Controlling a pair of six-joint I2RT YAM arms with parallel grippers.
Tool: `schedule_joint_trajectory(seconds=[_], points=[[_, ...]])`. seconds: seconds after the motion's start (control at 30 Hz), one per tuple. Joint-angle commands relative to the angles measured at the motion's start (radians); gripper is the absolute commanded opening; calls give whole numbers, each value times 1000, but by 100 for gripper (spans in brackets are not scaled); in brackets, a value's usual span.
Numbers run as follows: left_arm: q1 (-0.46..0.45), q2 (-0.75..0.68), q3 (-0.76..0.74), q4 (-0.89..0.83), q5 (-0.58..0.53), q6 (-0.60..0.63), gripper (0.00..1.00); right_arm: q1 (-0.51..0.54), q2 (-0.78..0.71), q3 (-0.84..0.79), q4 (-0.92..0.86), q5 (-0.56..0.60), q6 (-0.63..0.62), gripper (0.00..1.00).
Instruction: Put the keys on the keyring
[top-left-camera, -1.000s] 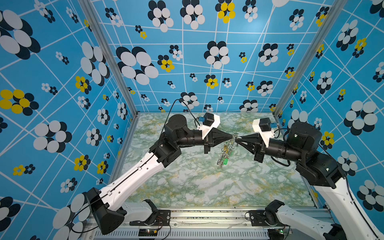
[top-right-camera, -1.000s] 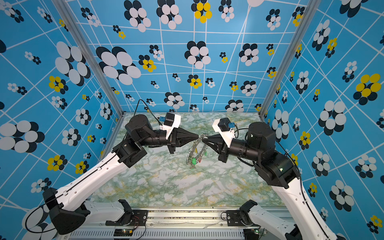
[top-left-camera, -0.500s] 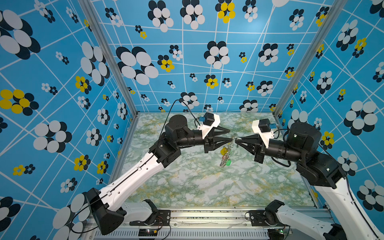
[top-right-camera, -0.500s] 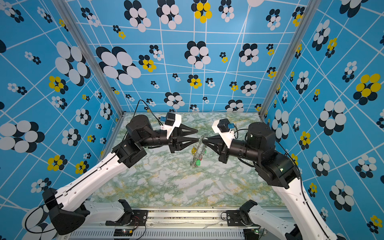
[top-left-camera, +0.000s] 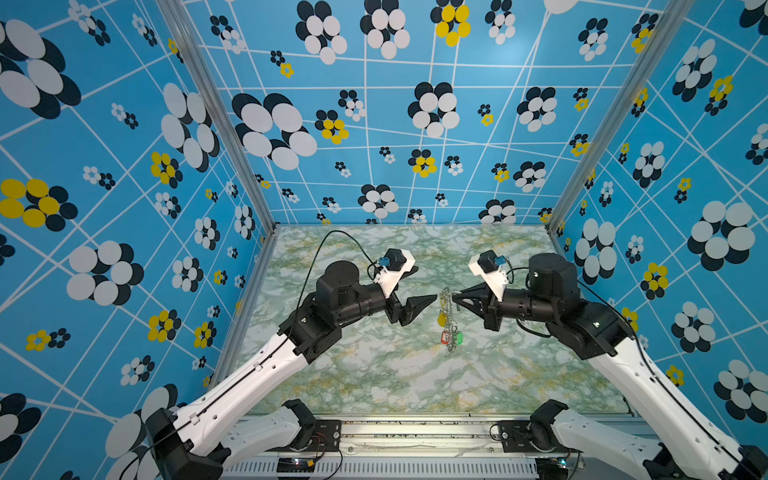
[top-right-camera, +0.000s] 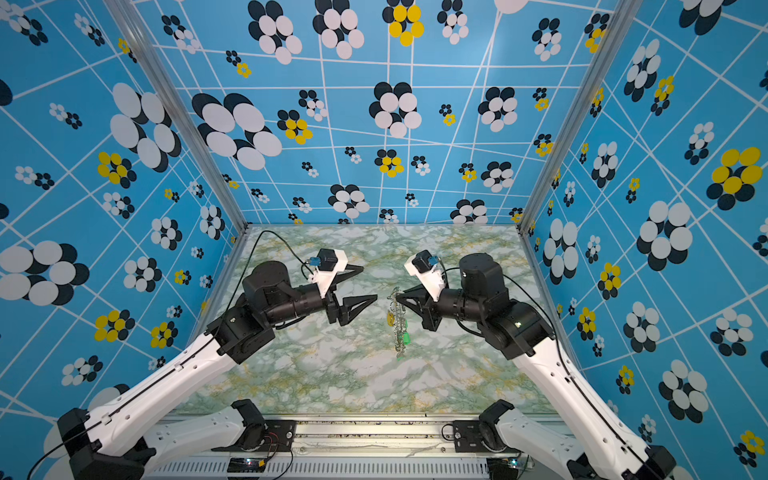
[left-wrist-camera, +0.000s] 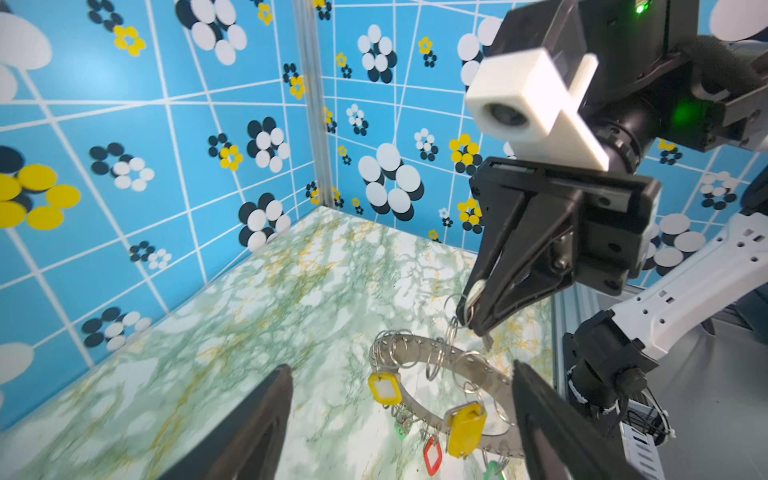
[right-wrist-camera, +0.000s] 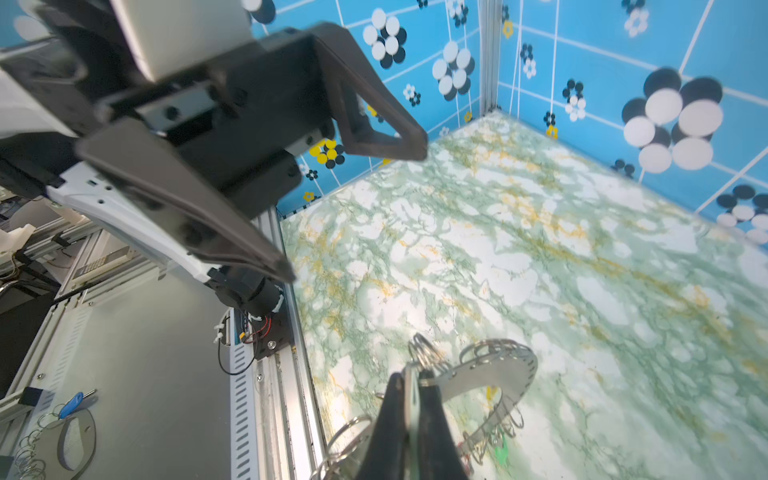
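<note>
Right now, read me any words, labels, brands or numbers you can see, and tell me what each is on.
No readable text in any view.
Yellow key tag on the keyring: white insert, looks blank.
Grey panel, right wrist view: marks too blurred to read.

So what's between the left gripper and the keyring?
Nothing. In a top view, a bare gap separates the open left gripper from the keyring hanging in the right gripper, only tabletop below.
</note>
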Motion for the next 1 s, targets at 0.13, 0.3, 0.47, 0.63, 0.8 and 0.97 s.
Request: schedule_joint_trajectory(seconds=[0.13, 0.3, 0.47, 0.63, 0.8, 0.97], points=[[23, -91, -130, -19, -208, -47, 87, 0, 162, -92, 325, -32, 81, 0], [58, -125, -196, -15, -230, -93, 88, -32, 237, -174, 395, -28, 138, 0], [88, -135, -239, 12, -222, -122, 88, -59, 237, -289, 378, 15, 191, 0], [109, -125, -255, 30, -206, -136, 89, -81, 210, -387, 318, 88, 244, 0], [123, -128, -264, 25, -211, -142, 89, -83, 130, -443, 225, 189, 298, 0], [136, -125, -282, 46, -215, -157, 90, -93, 86, -471, 138, 279, 326, 0]])
